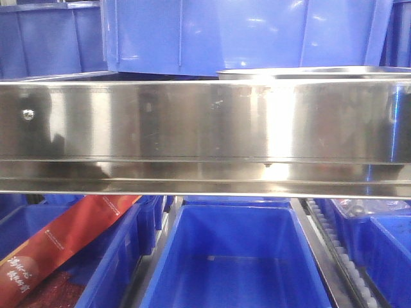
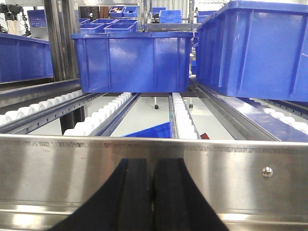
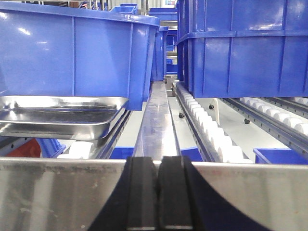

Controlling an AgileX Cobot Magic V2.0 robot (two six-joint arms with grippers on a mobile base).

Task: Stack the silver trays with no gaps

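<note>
A shiny, thin-rimmed silver tray [image 3: 57, 113] sat on the roller rack [image 3: 211, 134] before a blue bin [image 3: 72, 53]. The left pincer [image 2: 153, 173] and right pincer [image 3: 159, 173] were pressed together.

The trays [image 3: 62, 113] are smooth, mirror-bright polished metal. The long rail [image 1: 192, 122] is shiny brushed steel with faint streaks. The bins [image 1: 244, 32] are glossy blue plastic and the rollers [image 3: 214, 137] smooth white plastic. The left claw [image 2: 153, 192] and right claw [image 3: 159, 192] are matt black. The red packet [image 1: 70, 237] looks glossy.
</note>
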